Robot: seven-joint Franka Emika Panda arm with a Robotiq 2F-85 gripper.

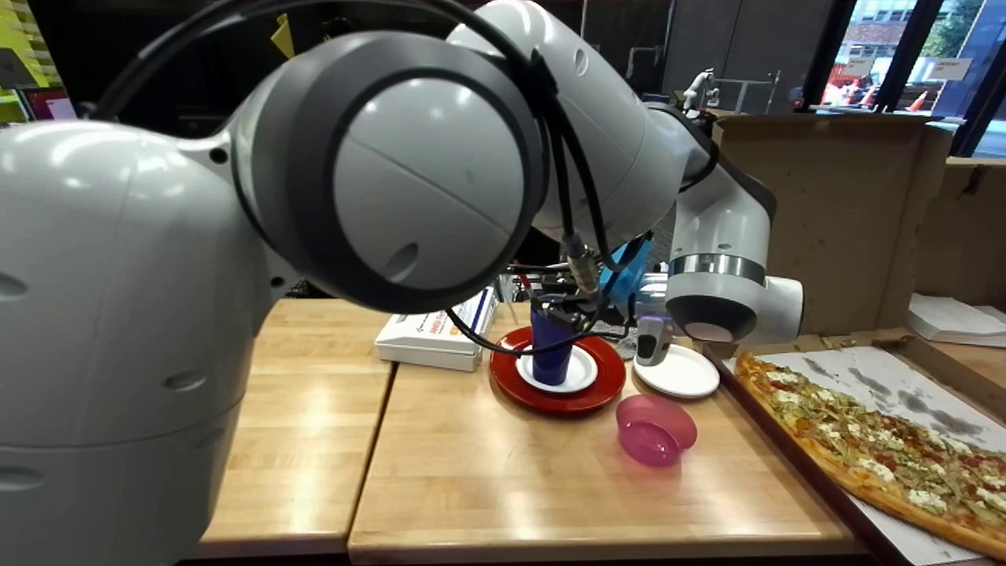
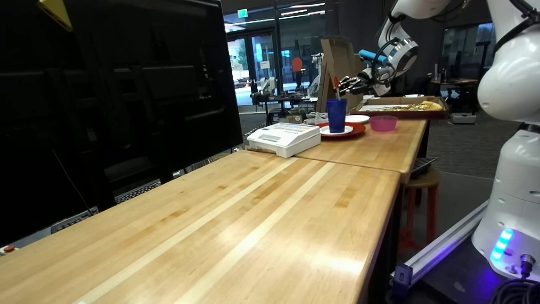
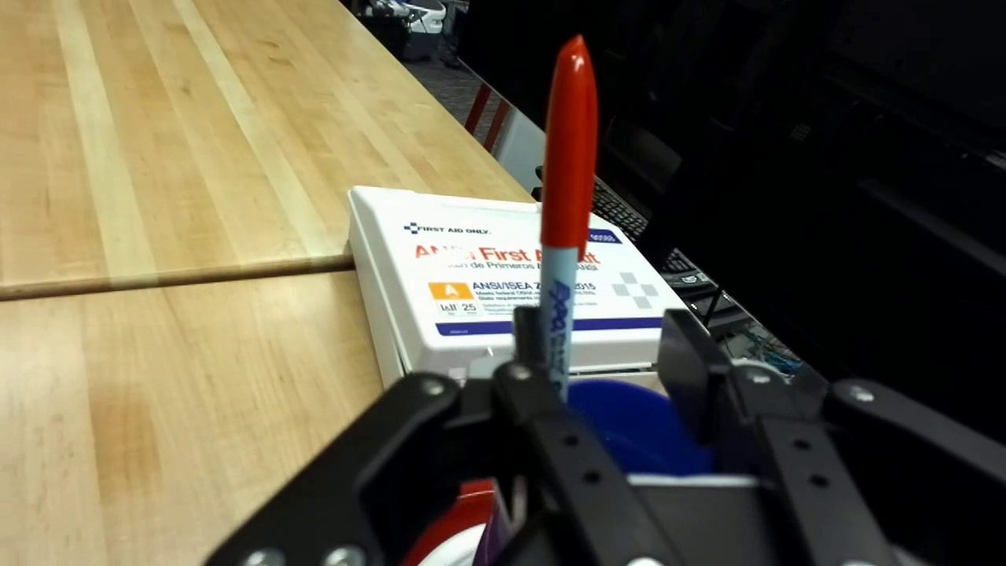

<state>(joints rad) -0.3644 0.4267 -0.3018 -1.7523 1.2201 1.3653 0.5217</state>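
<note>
A marker (image 3: 570,181) with a red cap is upright at the rim of a blue cup; its lower end is hidden. It also shows in an exterior view (image 2: 336,83). The blue cup (image 2: 336,116) stands on a small white plate (image 1: 585,369), on a larger red plate (image 1: 558,403). The cup shows partly in the wrist view (image 3: 637,424). My gripper (image 3: 609,346) is open at the cup's rim. The marker is close beside the left finger in the wrist view, with a gap to the right finger. Whether the finger touches it I cannot tell.
A white first aid kit (image 1: 436,338) lies beside the plates. A white plate (image 1: 684,373) and a pink bowl (image 1: 656,431) are on the table's other side. An open pizza box (image 1: 817,236) with pizza (image 1: 872,452) stands beyond. A large black screen (image 2: 118,84) stands along the table.
</note>
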